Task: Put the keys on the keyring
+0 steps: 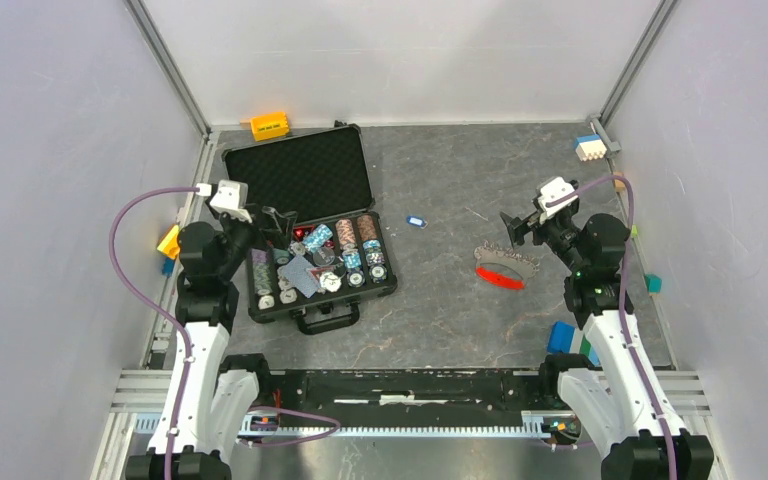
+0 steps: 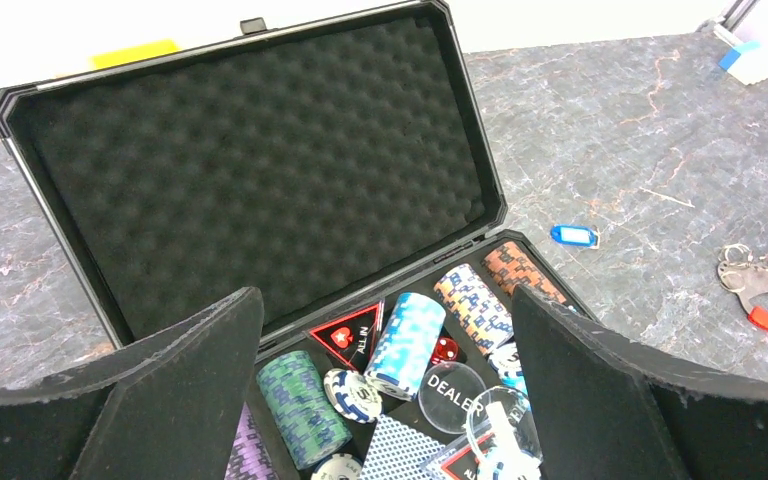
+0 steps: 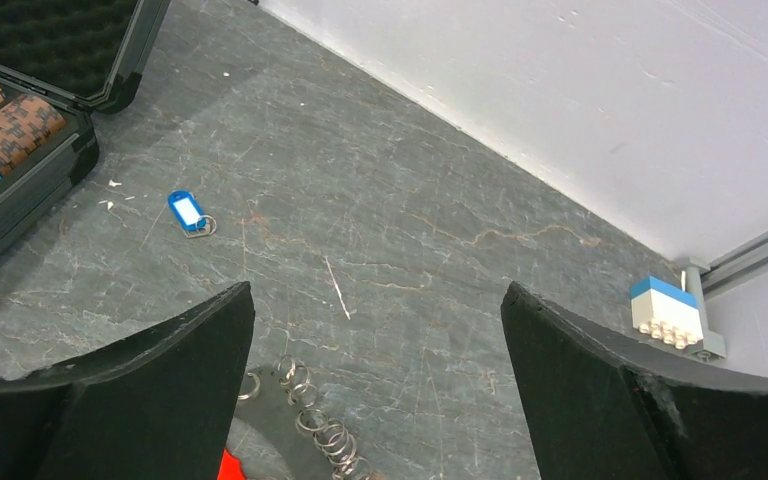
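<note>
The top camera looks steeply down on the whole table (image 1: 460, 180) from high behind. Each wrist camera sits low and faces forward between its own fingers (image 2: 170, 400). Both show the blue key (image 2: 573, 236) beyond the fingertips.

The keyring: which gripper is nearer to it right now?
Right. The right gripper is open, high over the table to the right of the keyring. The left gripper is far off to the left, open over the poker chip case.
</note>
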